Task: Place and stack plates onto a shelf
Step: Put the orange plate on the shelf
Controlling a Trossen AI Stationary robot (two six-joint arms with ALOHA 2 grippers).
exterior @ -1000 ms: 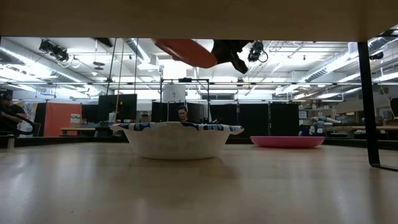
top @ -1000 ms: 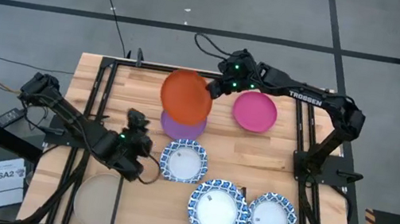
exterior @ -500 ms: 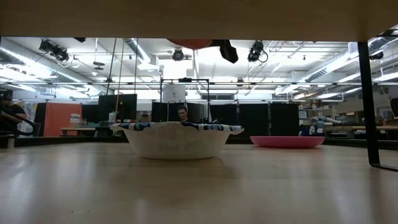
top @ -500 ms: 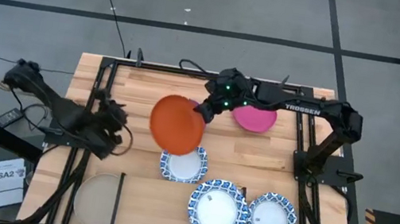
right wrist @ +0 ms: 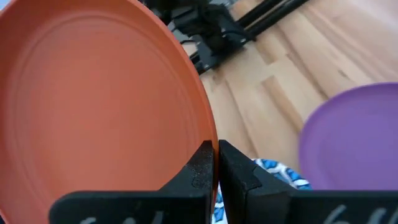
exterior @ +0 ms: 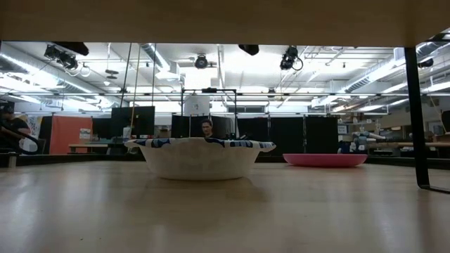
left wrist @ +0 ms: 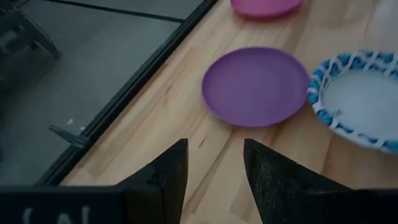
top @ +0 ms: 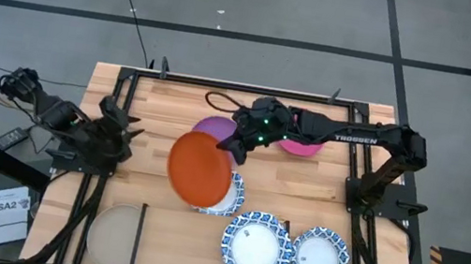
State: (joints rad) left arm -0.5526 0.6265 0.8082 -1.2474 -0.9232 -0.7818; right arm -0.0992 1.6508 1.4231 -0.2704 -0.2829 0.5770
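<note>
carrying the orange plate (top: 200, 170) pinched by its rim, the right gripper (top: 235, 148) has swung it off the purple plate (top: 217, 129) and over a blue-rimmed plate (top: 229, 197) (likely its stacking spot). the left gripper (left wrist: 214, 169), fingers spread and empty, has backed toward the table's left edge.

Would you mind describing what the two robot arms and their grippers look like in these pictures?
Both arms are dark, slim and jointed. The right arm carries white TROSSEN lettering and small green lights near its wrist. Black cables trail beside the left arm. Each gripper has two dark wedge-shaped fingers.
</note>
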